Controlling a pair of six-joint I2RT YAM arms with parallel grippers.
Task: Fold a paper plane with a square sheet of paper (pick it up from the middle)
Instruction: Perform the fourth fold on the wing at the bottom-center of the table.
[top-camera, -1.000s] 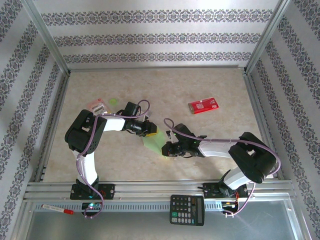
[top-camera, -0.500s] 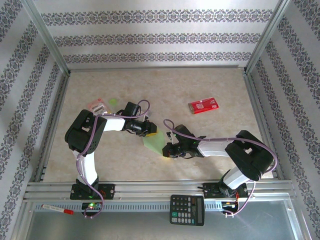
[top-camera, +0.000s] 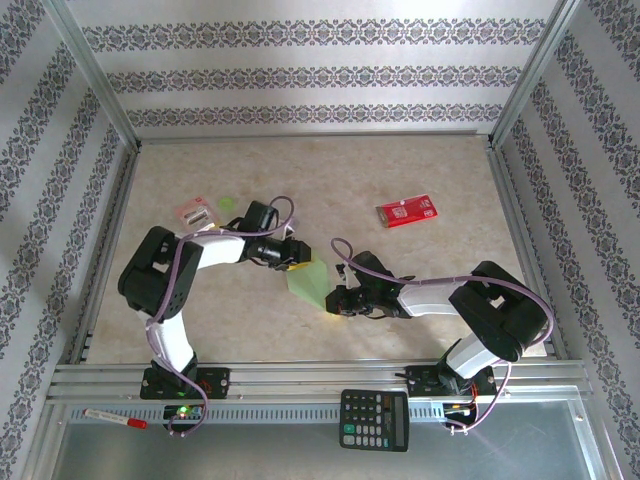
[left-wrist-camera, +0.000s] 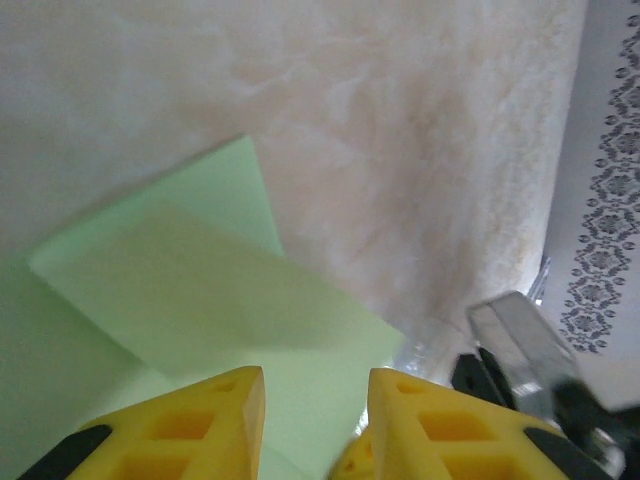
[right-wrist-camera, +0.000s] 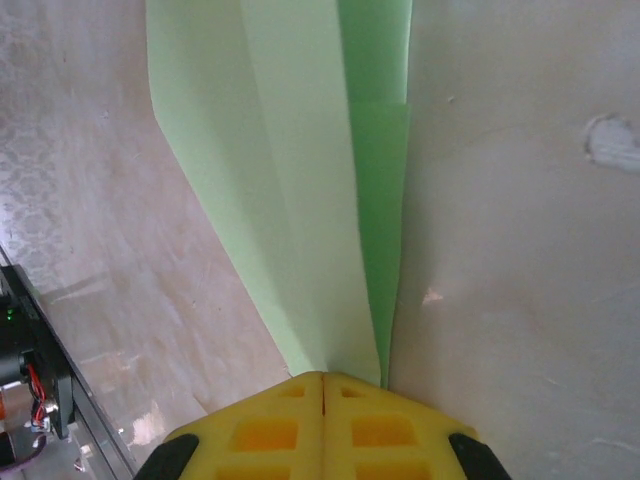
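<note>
Paper (top-camera: 312, 283), creased to a narrow point but not yet a finished plane, sat on the table (top-camera: 430, 170) between the arms. We saw the right gripper (right-wrist-camera: 322, 378) clamped shut on its tip, the left gripper (left-wrist-camera: 315, 390) with jaws parted over its wide end; wing folds, we judged, remained.

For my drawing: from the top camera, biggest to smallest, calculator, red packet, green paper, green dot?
1. calculator
2. green paper and red packet look about alike; the paper is partly covered
3. green dot
</note>
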